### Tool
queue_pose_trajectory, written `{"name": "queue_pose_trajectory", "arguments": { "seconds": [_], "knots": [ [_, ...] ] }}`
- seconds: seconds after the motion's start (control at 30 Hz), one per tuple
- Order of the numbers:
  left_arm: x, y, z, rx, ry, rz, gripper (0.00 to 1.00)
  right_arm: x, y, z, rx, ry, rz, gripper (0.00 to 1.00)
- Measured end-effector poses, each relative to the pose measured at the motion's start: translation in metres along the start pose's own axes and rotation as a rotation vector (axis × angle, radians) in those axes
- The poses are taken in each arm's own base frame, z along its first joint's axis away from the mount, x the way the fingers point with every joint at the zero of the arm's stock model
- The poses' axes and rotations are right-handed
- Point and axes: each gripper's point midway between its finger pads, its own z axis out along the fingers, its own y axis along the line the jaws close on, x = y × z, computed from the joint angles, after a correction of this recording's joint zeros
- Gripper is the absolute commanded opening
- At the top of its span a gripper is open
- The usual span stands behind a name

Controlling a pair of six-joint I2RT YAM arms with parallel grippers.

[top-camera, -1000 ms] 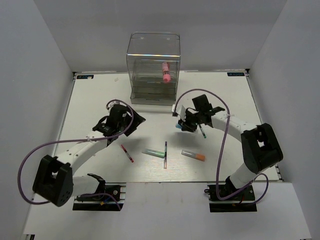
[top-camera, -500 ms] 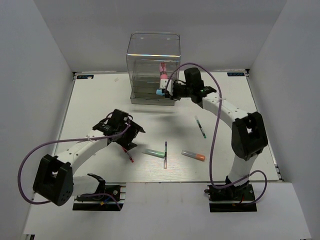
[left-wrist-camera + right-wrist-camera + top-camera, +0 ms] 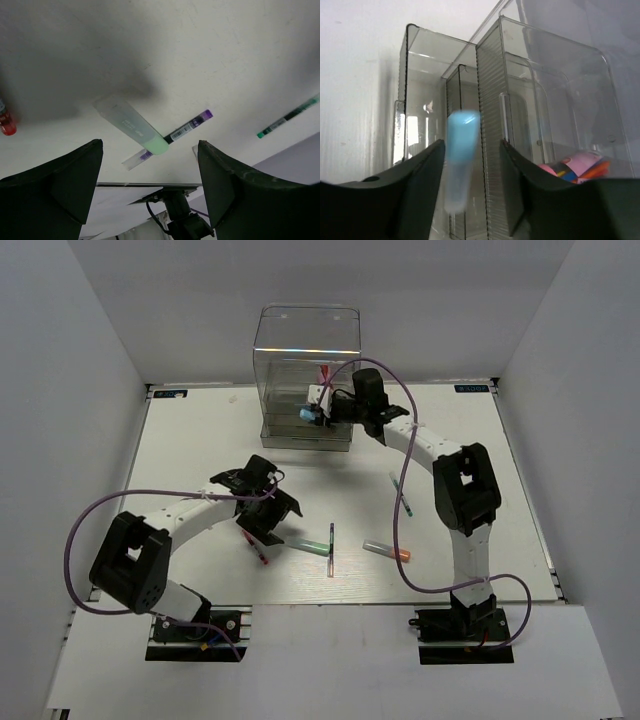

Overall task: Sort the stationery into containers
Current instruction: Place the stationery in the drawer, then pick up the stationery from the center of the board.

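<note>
The clear drawer box stands at the back centre. My right gripper is at its front. In the right wrist view the jaws stand apart. The light-blue marker, also in the top view, is blurred and loose between them, in front of the open drawers. The pink tube lies in a drawer. My left gripper is open and empty, low over the table. The red pen, green marker and dark pen lie beside it.
A grey-orange marker lies at the front right. A thin green-tipped pen lies right of centre, also in the left wrist view. White walls enclose the table on three sides.
My right arm carried the light-blue marker from mid-table to the box front, and its jaws have now parted from it. My left gripper moved toward the front and right, over the red pen.
</note>
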Motion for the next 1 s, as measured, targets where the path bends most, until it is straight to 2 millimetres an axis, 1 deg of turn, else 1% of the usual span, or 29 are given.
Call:
{"name": "queue_pose_trajectory", "arguments": {
  "seconds": [0.1, 0.2, 0.27, 0.33, 0.5, 0.53, 0.57, 0.63, 0.67, 0.73, 0.77, 0.8, 0.87, 0.9, 1.0],
  "knots": [
    [0.007, 0.003, 0.008, -0.059, 0.019, 0.012, 0.86, -0.002, 0.003, 0.000, -0.009, -0.014, 0.014, 0.60],
    [0.015, 0.010, 0.016, -0.127, 0.039, 0.023, 0.86, -0.003, 0.020, -0.010, -0.028, -0.019, 0.065, 0.61],
    [0.019, 0.013, 0.020, -0.171, 0.049, 0.031, 0.86, -0.007, 0.038, -0.025, -0.040, -0.023, 0.108, 0.61],
    [0.024, 0.016, 0.025, -0.207, 0.057, 0.042, 0.85, -0.016, 0.052, -0.044, -0.041, -0.035, 0.139, 0.61],
    [0.035, 0.026, 0.034, -0.277, 0.074, 0.058, 0.80, -0.045, 0.073, -0.090, 0.007, -0.083, 0.178, 0.62],
    [0.036, 0.029, 0.037, -0.290, 0.076, 0.056, 0.78, -0.047, 0.075, -0.098, 0.017, -0.088, 0.183, 0.72],
    [0.037, 0.031, 0.039, -0.302, 0.079, 0.054, 0.74, -0.049, 0.079, -0.106, 0.031, -0.091, 0.196, 0.90],
    [0.041, 0.034, 0.043, -0.324, 0.098, 0.043, 0.65, -0.045, 0.083, -0.117, 0.076, -0.071, 0.223, 0.90],
    [0.043, 0.034, 0.044, -0.329, 0.108, 0.035, 0.52, -0.042, 0.086, -0.123, 0.101, -0.055, 0.247, 0.90],
    [0.044, 0.032, 0.045, -0.323, 0.113, 0.028, 0.39, -0.029, 0.088, -0.131, 0.157, -0.004, 0.302, 0.90],
    [0.045, 0.031, 0.046, -0.318, 0.116, 0.024, 0.25, -0.024, 0.087, -0.134, 0.178, 0.016, 0.323, 0.90],
    [0.046, 0.029, 0.046, -0.314, 0.124, 0.020, 0.21, -0.017, 0.086, -0.136, 0.202, 0.040, 0.349, 0.90],
    [0.047, 0.026, 0.046, -0.302, 0.126, 0.021, 0.12, -0.003, 0.083, -0.144, 0.244, 0.082, 0.389, 0.84],
    [0.047, 0.024, 0.047, -0.297, 0.125, 0.020, 0.10, 0.004, 0.085, -0.149, 0.259, 0.103, 0.409, 0.72],
    [0.044, 0.015, 0.047, -0.274, 0.107, 0.024, 0.06, 0.021, 0.095, -0.163, 0.276, 0.153, 0.465, 0.49]
  ]
}}
